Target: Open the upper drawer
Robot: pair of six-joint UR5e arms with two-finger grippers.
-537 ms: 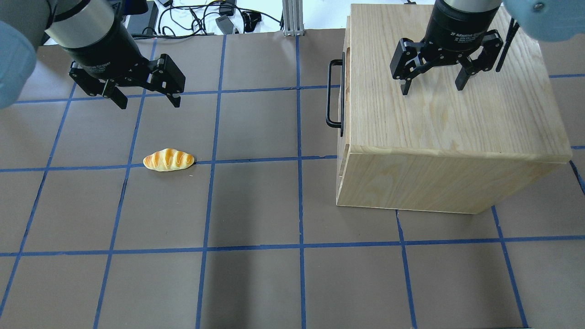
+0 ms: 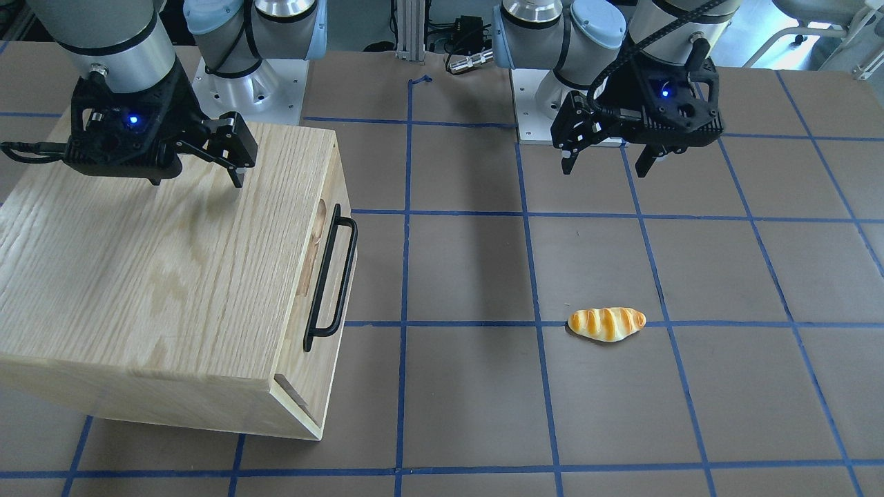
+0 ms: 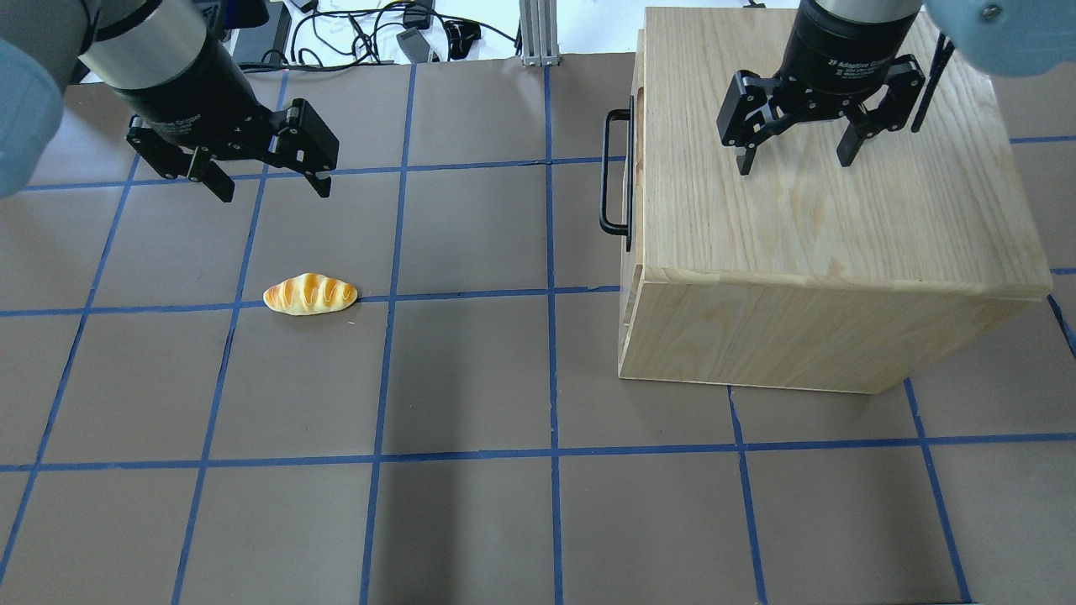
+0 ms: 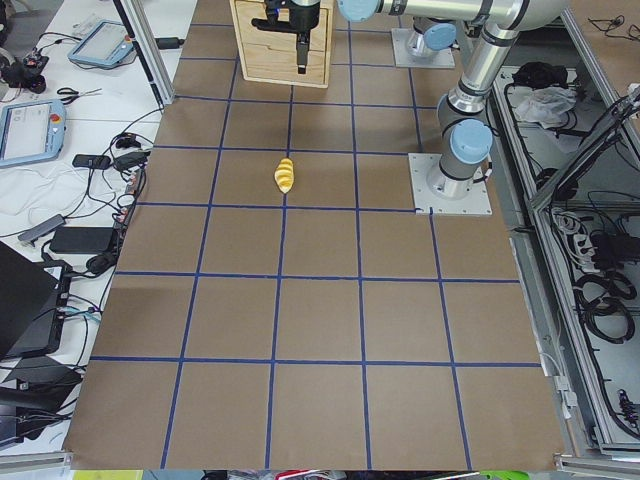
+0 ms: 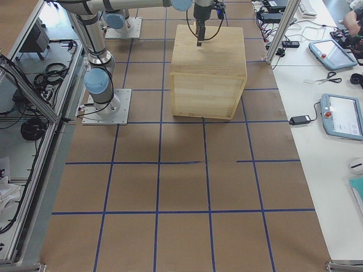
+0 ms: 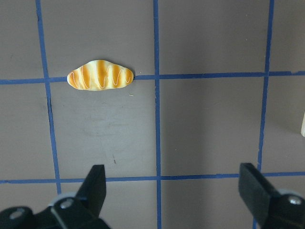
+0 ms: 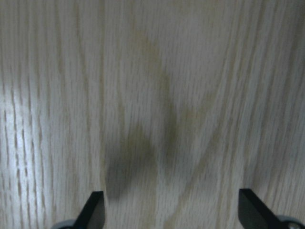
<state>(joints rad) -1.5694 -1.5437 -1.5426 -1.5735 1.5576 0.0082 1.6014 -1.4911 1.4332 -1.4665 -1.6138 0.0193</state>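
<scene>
The upper drawer (image 3: 636,160) sits shut in the top of the oak cabinet (image 3: 824,210), its front facing the table's middle. Its black bar handle (image 3: 616,172) also shows in the front-facing view (image 2: 331,276), next to the oblong slot (image 2: 314,241). My right gripper (image 3: 794,164) is open and empty, hovering over the cabinet's top; its wrist view shows only wood grain between the fingers (image 7: 93,212). My left gripper (image 3: 276,189) is open and empty above the table, well left of the handle; it also shows in the front-facing view (image 2: 604,169).
A toy bread roll (image 3: 310,294) lies on the brown mat below my left gripper and shows in its wrist view (image 6: 100,76). The mat carries a blue tape grid. Cables and gear lie beyond the table's far edge (image 3: 378,34).
</scene>
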